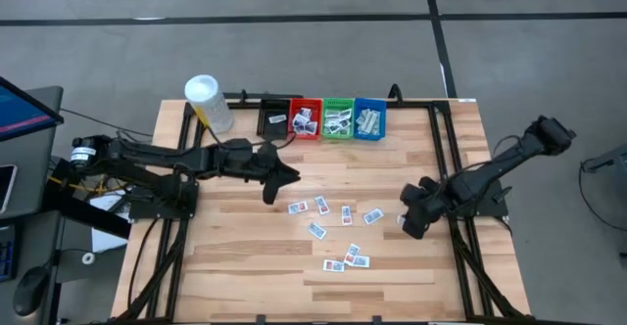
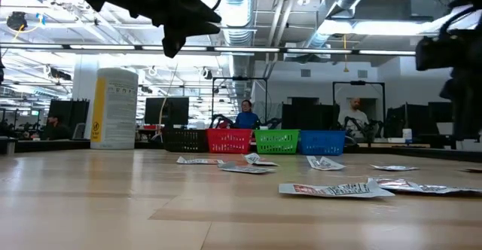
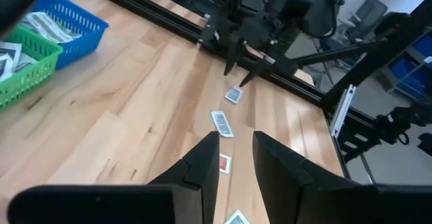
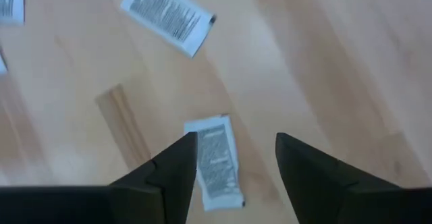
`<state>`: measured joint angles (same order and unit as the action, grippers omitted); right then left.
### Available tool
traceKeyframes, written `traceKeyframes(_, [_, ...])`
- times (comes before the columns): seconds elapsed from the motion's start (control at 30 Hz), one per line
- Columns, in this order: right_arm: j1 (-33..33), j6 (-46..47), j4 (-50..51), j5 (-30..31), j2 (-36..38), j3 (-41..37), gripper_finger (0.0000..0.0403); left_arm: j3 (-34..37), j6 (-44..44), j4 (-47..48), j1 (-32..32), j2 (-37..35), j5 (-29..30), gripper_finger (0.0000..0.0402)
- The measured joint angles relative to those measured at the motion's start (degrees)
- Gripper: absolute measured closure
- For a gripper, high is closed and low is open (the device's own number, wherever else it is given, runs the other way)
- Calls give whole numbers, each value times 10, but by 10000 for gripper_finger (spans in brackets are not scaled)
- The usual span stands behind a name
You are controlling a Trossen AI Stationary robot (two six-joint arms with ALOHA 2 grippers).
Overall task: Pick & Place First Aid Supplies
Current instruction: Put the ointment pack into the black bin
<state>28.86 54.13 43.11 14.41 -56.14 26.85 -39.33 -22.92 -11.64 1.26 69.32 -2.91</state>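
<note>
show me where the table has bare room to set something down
Bare wood along the table front edge and its left half below the left end effector. Crowded: loose packets mid-table beside the right end effector, and the bins with the bottle along the back.

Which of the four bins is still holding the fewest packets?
The black bin, leftmost in the row beside the bottle: one white packet shows in it, while the red, green and blue bins hold several.
</note>
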Motion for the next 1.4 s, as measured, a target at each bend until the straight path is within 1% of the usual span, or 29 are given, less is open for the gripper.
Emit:
traceKeyframes(0.2, [44, 10, -5, -3, -47, 0, 195, 0, 19, 1, 4, 0, 0, 312])
traceKeyframes(0.4, [54, 10, -44, -3, -120, 0, 186, 0, 34, 1, 2, 0, -5, 312])
traceKeyframes(0.6, [54, 10, -82, 4, -195, 2, 193, 0, 47, 1, 1, 0, -5, 312])
traceKeyframes(0.73, [55, 24, -83, 4, -224, 5, 206, 0, 47, 1, 1, 0, -5, 312])
traceKeyframes(0.83, [55, 57, -84, 3, -227, 6, 227, 0, 47, 1, 1, 0, -5, 312])
traceKeyframes(1.03, [56, 118, -90, 4, -203, 0, 290, 0, 47, 1, 1, 0, -5, 312])
traceKeyframes(1.3, [56, 161, -103, 4, -195, 0, 372, 0, 47, 1, 1, 0, -5, 312])
traceKeyframes(1.4, [55, 162, -103, 4, -196, 17, 396, 0, 47, 1, 1, 0, -5, 312])
